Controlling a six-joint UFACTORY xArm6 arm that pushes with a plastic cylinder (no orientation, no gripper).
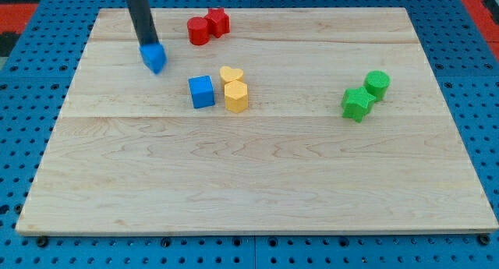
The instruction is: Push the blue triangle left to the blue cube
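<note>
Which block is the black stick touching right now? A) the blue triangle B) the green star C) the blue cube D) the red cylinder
A: my tip sits right at the top edge of the blue triangle, while the blue cube lies apart, toward the view's lower right of it.

My tip [148, 44] touches blue triangle [154, 58]; blue cube [201, 91] nr, lower right.

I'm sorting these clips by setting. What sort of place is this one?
Probably a robotics lab bench. A wooden board lies on a blue perforated base, small coloured blocks such as the blue cube sit on it, and my tip is touching the blue triangle from above.
</note>
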